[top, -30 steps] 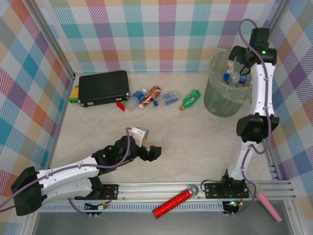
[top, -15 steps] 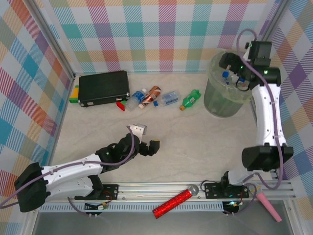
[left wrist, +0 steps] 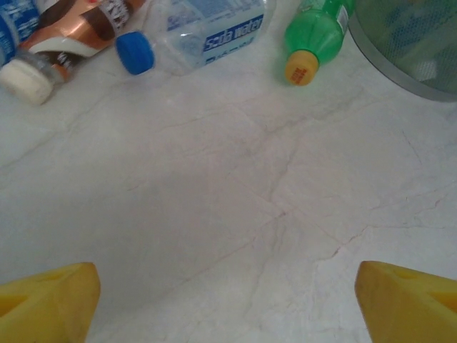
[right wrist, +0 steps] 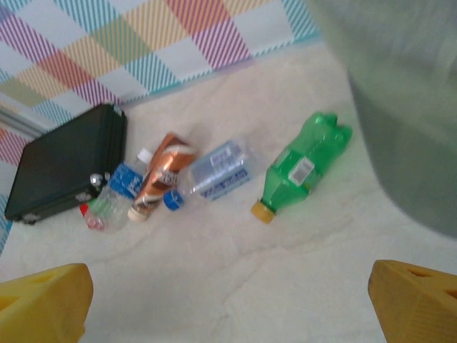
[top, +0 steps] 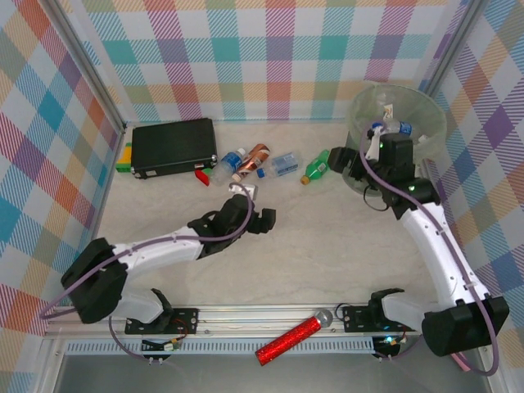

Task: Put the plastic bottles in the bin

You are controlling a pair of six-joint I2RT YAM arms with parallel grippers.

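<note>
Four plastic bottles (top: 284, 164) lie in a row on the table (top: 147, 205) in the top view, just beyond the left hand (top: 254, 206), whose fingers are spread with nothing between them. The right hand (top: 350, 168), likewise spread and empty, hovers near the green bottle (top: 318, 166) at the row's end, with the bin (top: 430, 135) close behind it. At least two more bottles lie inside the bin.

From the left wrist, ahead of the left hand (left wrist: 228, 307), a clear bottle (left wrist: 214, 25) with a blue cap reads "Soda water". The green bottle (left wrist: 314, 32) lies to its right and a brown-labelled bottle (left wrist: 78, 25) to its left.

From the right wrist, the row lies ahead of the right hand (right wrist: 228, 307), with a black case (right wrist: 64, 164) far to the left and the bin (right wrist: 400, 93) to the right. The labels are too blurred to read, though the white patch on the green bottle (right wrist: 303, 168) may be a barcode.
</note>
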